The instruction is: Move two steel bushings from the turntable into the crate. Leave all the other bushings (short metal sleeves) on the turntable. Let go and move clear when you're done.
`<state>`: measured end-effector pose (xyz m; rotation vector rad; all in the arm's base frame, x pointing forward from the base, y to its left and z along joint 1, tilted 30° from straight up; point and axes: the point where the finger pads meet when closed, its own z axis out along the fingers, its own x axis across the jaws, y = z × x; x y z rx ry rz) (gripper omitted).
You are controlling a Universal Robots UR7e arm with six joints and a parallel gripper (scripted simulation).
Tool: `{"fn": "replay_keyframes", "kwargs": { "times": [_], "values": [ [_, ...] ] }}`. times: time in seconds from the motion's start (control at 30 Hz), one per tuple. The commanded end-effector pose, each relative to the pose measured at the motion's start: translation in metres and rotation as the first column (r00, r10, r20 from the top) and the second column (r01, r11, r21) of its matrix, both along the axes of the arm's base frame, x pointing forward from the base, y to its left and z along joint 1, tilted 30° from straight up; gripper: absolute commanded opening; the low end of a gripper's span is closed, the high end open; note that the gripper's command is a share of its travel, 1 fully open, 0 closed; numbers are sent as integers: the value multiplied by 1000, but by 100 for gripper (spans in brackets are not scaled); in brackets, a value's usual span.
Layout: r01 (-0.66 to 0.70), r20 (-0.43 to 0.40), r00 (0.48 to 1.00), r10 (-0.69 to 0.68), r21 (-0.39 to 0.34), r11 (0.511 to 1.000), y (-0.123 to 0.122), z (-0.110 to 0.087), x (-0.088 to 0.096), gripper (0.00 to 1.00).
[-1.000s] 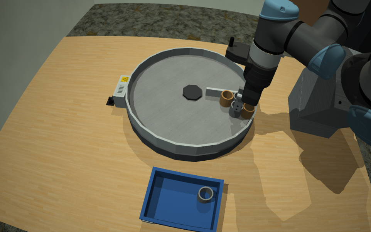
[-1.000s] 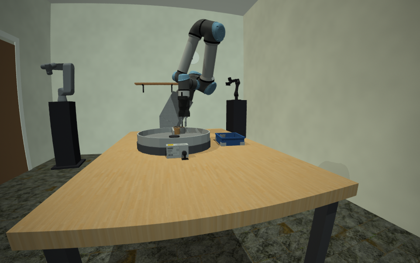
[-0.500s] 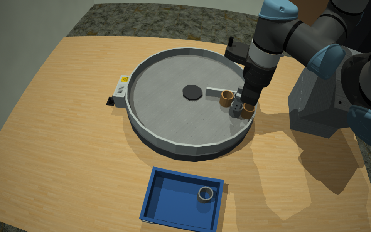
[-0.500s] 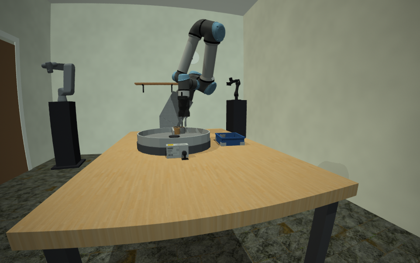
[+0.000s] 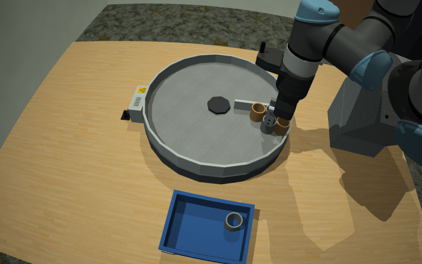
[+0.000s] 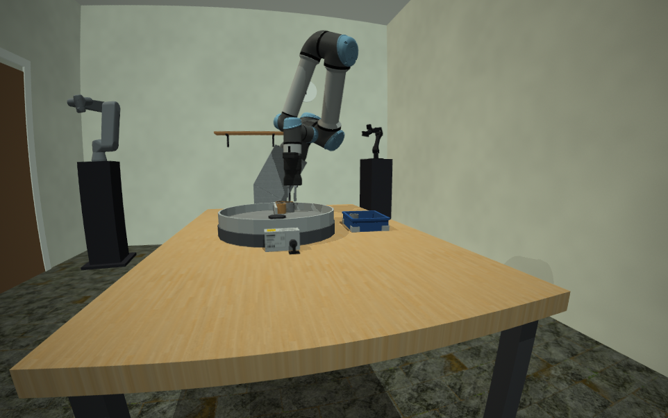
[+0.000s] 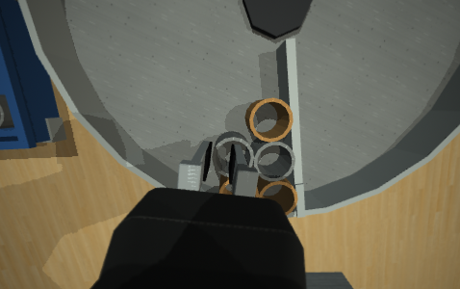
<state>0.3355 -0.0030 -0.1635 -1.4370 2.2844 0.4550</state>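
The pincer (image 5: 270,115) (image 6: 292,198) (image 7: 220,154) stands partly open, its fingers hiding part of a steel bushing (image 5: 266,128) (image 7: 247,149).

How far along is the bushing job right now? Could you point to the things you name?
One steel bushing (image 5: 233,228) is already in the blue crate (image 5: 166,219) (image 6: 366,223). Nothing looks gripped: the jaws stand apart above the wall of another steel bushing (image 5: 267,126) (image 7: 222,169) on the turntable (image 5: 199,141) (image 6: 246,226) (image 7: 168,58). Left: gripping one more, moving it to the crate, letting go and moving clear.

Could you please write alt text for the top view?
A robot gripper reaches over steel and copper-coloured bushings clustered beside a divider on a round grey turntable. Below it, a blue crate holds one steel bushing.
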Motion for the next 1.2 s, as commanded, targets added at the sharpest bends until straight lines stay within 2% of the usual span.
{"fn": "replay_keyframes", "kwargs": {
  "times": [0.0,1.17],
  "values": [
    [1,-2,1000,-1,3,1000,3,1,-4,45],
    [1,-3,1000,-1,4,1000,10,-11,-2,45]
  ]
}}
